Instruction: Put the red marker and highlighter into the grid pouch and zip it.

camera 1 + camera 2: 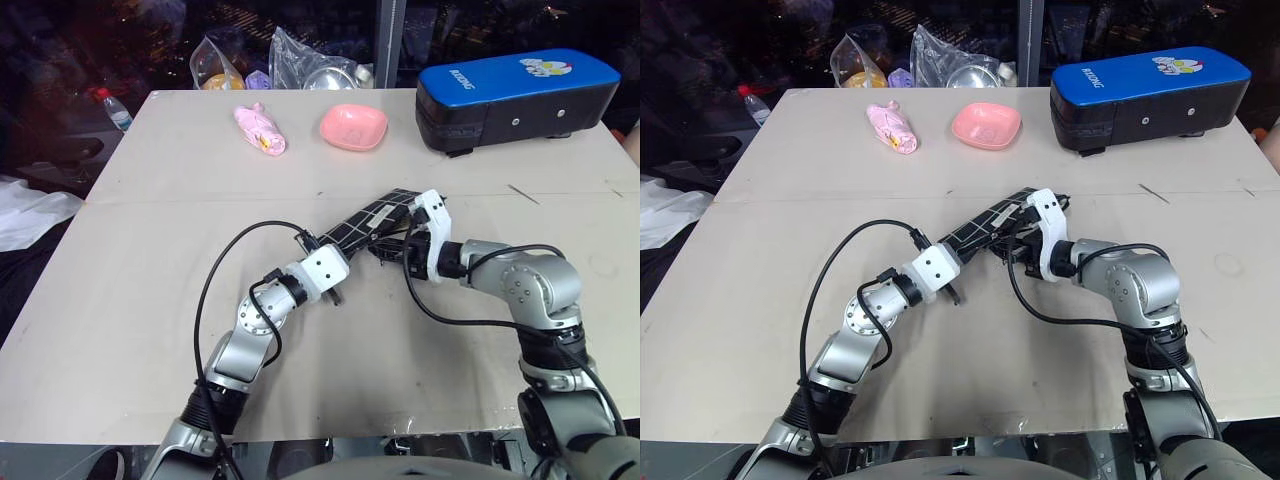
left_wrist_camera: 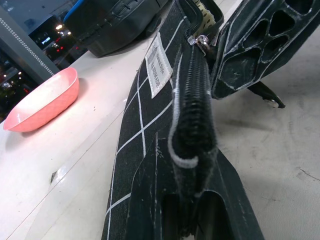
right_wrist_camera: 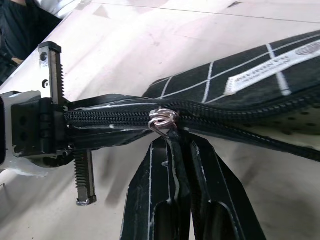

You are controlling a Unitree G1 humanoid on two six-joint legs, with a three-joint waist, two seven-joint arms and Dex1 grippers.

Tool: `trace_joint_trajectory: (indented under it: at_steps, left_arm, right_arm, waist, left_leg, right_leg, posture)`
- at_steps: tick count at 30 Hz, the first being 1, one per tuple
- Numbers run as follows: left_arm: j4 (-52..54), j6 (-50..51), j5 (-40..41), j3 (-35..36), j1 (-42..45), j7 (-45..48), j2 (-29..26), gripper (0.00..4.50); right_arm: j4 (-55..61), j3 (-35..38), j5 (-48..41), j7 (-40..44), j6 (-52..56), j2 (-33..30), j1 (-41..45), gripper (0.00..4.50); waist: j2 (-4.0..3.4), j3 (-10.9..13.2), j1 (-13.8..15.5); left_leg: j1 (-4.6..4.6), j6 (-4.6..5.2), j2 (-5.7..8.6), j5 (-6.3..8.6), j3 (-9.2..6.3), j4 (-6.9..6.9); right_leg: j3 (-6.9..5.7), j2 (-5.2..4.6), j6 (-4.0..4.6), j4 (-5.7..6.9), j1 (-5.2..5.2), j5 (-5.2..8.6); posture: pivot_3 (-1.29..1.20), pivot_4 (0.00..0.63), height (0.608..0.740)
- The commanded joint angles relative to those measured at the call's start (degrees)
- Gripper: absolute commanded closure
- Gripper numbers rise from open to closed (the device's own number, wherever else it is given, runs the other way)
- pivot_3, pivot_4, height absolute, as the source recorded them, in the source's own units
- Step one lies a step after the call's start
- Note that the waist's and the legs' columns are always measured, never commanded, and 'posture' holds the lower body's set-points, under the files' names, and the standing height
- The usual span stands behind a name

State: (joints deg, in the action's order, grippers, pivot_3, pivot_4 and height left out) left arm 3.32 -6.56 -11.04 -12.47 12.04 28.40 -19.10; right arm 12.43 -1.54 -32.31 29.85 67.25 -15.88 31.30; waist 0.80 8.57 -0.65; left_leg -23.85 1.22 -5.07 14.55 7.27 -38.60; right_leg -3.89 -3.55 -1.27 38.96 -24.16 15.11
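Here the black white-gridded grid pouch (image 1: 367, 224) gapes partly unzipped.

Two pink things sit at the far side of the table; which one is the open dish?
The pink bowl, the one nearer the blue-topped case. It is a shallow open dish; the pink toy beside it is elongated and closed.

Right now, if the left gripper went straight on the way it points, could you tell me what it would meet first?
Probably the right gripper, shut on the zipper pull of the grid pouch that the left gripper grips by its end.
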Motion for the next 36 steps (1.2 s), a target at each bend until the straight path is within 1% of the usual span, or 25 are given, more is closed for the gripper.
trace_joint_trajectory:
  at_steps: [1,10,14,15,19,21,23,25,30,31,32,33,34,35,36]
  left_arm:
    - [1.22,-0.65,0.69,0.43,-0.47,-0.81,-0.03,4.5]
    - [1.26,-0.65,0.68,0.53,-0.83,-1.18,-0.04,4.5]
    - [1.28,-0.65,0.72,0.58,-0.9,-1.18,-0.08,4.5]
    - [1.37,-0.65,0.76,0.63,-0.98,-1.16,-0.12,4.5]
    - [1.05,-0.58,0.71,0.79,-1.01,-1.38,-0.11,4.5]
    - [0.86,-0.55,0.57,0.96,-0.94,-1.62,-0.2,4.5]
    - [0.68,-0.54,0.52,1.32,-0.88,-1.88,-0.43,4.5]
    - [0.47,-0.48,0.44,1.76,-0.82,-2.28,-0.66,4.5]
    - [-0.14,-0.54,0.39,2.72,-0.44,-2.98,-1.26,4.5]
    - [-0.21,-0.54,0.54,2.9,-0.37,-2.99,-1.41,4.5]
    - [-0.14,-0.56,0.8,3.16,-0.37,-2.99,-1.57,4.5]
    - [0.02,-0.56,1.05,3.51,-0.39,-3.07,-1.75,4.5]
    - [0.23,-0.57,1.28,3.88,-0.48,-3.14,-1.97,3.99]
    - [0.39,-0.6,1.49,4.19,-0.55,-3.11,-2.19,3.85]
    - [0.6,-0.71,1.17,4.72,-0.73,-3.5,-2.55,3.45]
  right_arm:
    - [-0.53,4.86,-1.34,0.22,-1.48,-2.11,2.31,4.43]
    - [-6.63,10.64,-1.83,-0.44,-3.51,-7.2,4.7,4.43]
    - [-8.81,11.37,-1.54,-0.65,-4.93,-8.73,5.31,4.43]
    - [-9.35,11.76,-1.23,-1.17,-5.36,-8.97,5.5,4.43]
    - [-19.51,15.16,3.56,-5.48,-11.4,-12.58,8.51,4.43]
    - [-21.05,15.35,3.91,-6.12,-12.53,-12.91,8.81,4.43]
    - [-22.99,16.03,5.39,-8.52,-14.98,-12.73,9.23,4.43]
    - [-23.55,15.83,5.44,-7.99,-16.0,-13.11,8.98,4.43]
    - [-19.26,12.74,3.21,-1.07,-15.32,-15.2,5.48,4.43]
    - [-18.84,12.19,3.34,0.07,-15.93,-15.65,4.83,4.03]
    - [-18.56,11.59,3.64,1.37,-16.96,-16.16,4.19,3.88]
    - [-18.39,11.0,3.87,2.96,-17.91,-16.86,3.54,3.57]
    - [-18.2,10.45,4.0,4.47,-18.57,-17.55,2.93,3.02]
    - [-18.12,9.95,4.17,5.8,-19.13,-18.19,2.34,2.69]
    - [-18.14,8.88,4.87,8.01,-20.57,-19.35,1.25,2.04]
  waist:
    - [0.0,0.0,0.0]
    - [0.0,0.0,0.01]
    - [0.0,0.0,0.02]
    - [0.0,0.0,0.01]
    - [0.0,0.0,0.14]
    - [0.0,0.0,0.16]
    - [0.0,0.0,0.08]
    - [-0.01,0.0,-0.12]
    - [-0.01,0.01,0.07]
    - [-0.01,0.01,0.04]
    - [-0.01,0.01,0.05]
    - [-0.01,0.01,0.09]
    - [-0.01,0.01,0.07]
    - [-0.01,0.01,0.05]
    - [-0.01,0.01,0.05]
  left_leg:
    - [0.0,0.0,0.0,0.0,0.0,0.0]
    - [0.0,0.1,0.0,0.06,0.07,0.02]
    - [0.0,0.11,0.0,0.06,0.12,0.02]
    - [0.0,0.1,0.0,0.06,0.13,0.04]
    - [0.0,0.09,0.02,0.05,0.19,0.04]
    - [-0.01,0.04,0.04,0.02,0.23,0.04]
    - [-0.01,-0.01,0.02,-0.01,0.22,0.07]
    - [0.01,-0.02,0.01,-0.01,0.24,0.11]
    - [0.01,-0.02,0.0,-0.01,0.26,0.13]
    - [0.0,-0.01,0.0,-0.01,0.24,0.13]
    - [0.0,-0.01,0.0,-0.01,0.23,0.13]
    - [0.01,-0.01,0.01,-0.01,0.22,0.13]
    - [0.0,0.0,0.01,0.0,0.22,0.12]
    - [0.0,0.0,0.01,0.0,0.22,0.12]
    - [0.01,0.0,0.01,0.0,0.21,0.12]
  right_leg:
    - [0.0,0.0,0.0,0.0,0.0,0.0]
    - [0.01,0.0,0.0,-0.02,0.0,0.0]
    - [0.0,0.0,0.0,-0.02,0.0,0.0]
    - [0.0,0.0,0.0,-0.02,0.0,0.0]
    - [0.02,-0.02,0.0,-0.03,-0.01,0.0]
    - [0.01,-0.04,0.0,-0.04,0.0,0.0]
    - [0.03,-0.02,0.0,-0.06,-0.01,0.0]
    - [0.03,-0.01,0.0,-0.06,-0.02,0.0]
    - [0.05,-0.01,-0.01,-0.07,-0.04,0.0]
    - [0.04,-0.01,-0.01,-0.08,-0.04,0.0]
    - [0.05,-0.01,-0.01,-0.08,-0.04,0.0]
    - [0.07,-0.02,-0.01,-0.07,-0.04,0.0]
    - [0.05,-0.02,-0.01,-0.07,-0.04,0.0]
    - [0.06,-0.02,-0.01,-0.07,-0.04,0.0]
    - [0.06,-0.02,-0.01,-0.07,-0.04,0.0]
  posture:
    - [0.0,0.15,0.717]
    - [0.0,0.15,0.717]
    - [0.0,0.15,0.717]
    - [0.0,0.15,0.717]
    - [0.0,0.15,0.717]
    - [0.0,0.15,0.717]
    - [0.0,0.15,0.717]
    - [0.0,0.15,0.717]
    - [0.0,0.15,0.717]
    - [0.0,0.15,0.717]
    - [0.0,0.15,0.717]
    - [0.0,0.15,0.717]
    - [0.0,0.15,0.717]
    - [0.0,0.15,0.717]
    - [0.0,0.15,0.717]
